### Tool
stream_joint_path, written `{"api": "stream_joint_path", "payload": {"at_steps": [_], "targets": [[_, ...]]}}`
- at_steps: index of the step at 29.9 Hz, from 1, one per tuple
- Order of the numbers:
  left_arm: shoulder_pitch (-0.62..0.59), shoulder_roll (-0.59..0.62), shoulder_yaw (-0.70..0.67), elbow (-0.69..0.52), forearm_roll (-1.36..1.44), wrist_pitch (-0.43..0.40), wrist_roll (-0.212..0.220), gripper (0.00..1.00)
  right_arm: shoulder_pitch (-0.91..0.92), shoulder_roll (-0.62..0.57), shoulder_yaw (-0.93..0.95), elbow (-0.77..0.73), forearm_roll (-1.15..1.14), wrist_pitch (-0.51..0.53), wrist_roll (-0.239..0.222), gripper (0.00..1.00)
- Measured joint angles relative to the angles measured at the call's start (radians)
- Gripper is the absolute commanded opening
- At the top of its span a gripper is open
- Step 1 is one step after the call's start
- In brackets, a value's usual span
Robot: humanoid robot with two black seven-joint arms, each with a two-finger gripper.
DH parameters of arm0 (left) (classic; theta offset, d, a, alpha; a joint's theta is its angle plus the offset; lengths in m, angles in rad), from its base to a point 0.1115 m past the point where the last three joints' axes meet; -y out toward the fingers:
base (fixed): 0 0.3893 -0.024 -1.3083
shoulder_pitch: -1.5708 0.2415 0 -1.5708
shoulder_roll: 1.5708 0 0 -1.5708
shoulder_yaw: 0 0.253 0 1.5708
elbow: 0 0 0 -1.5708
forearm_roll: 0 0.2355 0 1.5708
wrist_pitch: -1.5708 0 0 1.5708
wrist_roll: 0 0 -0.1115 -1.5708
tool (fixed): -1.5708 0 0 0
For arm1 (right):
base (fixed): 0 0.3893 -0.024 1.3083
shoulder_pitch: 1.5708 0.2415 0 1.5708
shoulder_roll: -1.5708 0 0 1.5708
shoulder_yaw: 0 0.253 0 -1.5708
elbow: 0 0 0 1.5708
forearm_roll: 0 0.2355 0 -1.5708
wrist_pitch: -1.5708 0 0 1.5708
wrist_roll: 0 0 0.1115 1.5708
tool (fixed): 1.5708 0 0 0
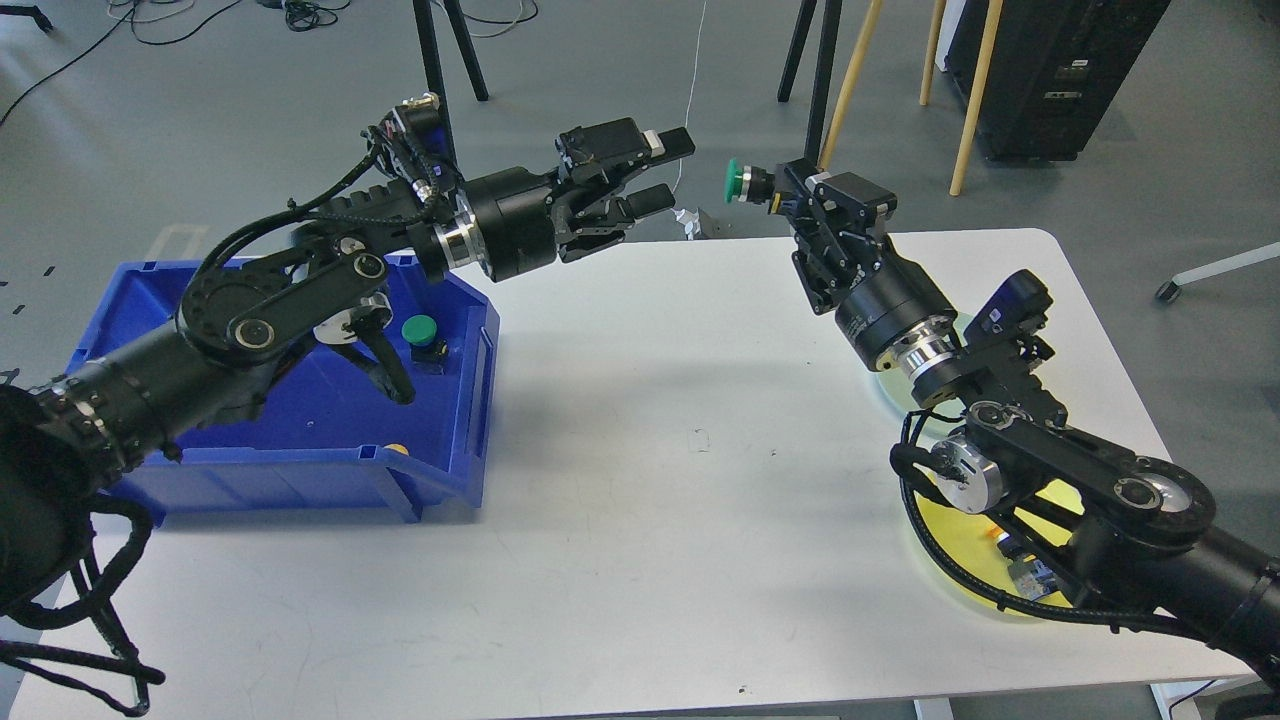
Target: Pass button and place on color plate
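White table [640, 480]: landmark for all entries below.

Blue bin [440, 470]: on the table's left side, open top. Holds a second green-capped button [422, 335] near its right wall; a small yellow item [397, 449] shows at its front wall, too little visible to name.

Left gripper [665, 170]: raised above the table's far edge, left of centre, fingers spread apart, nothing between them. Points right, toward the right gripper.

Right gripper [775, 188]: raised above the table's far edge, right of centre, closed on the black base of a green button [740, 181]. Green cap faces left, toward the left gripper; a clear gap lies between the cap and the left fingers.

Yellow plate [960, 540]: on the table's near right corner, largely hidden under the right arm. A small object [1030, 575] lies on it, unclear what.

Pale green plate [885, 385]: on the table's right side, beyond the yellow one, mostly covered by the right arm.
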Motion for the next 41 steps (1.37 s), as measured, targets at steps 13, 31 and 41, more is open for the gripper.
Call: {"api": "stream_joint_path", "payload": {"at_steps": [13, 31, 41], "targets": [[0.002, 0.146, -0.149, -0.011, -0.013, 0.000, 0.000, 0.99, -0.063, 0.012, 0.120, -0.274, 0.620, -0.138, -0.184, 1.00], [0.047, 0.214, -0.160, 0.007, -0.171, 0.000, 0.000, 0.99, 0.000, -0.130, 0.185, -0.010, 0.388, 0.113, -0.184, 1.00], [0.128, 0.243, -0.164, 0.100, -0.246, 0.000, 0.000, 1.00, 0.164, -0.225, 0.096, -0.067, 0.476, 0.769, -0.179, 0.99]]}}
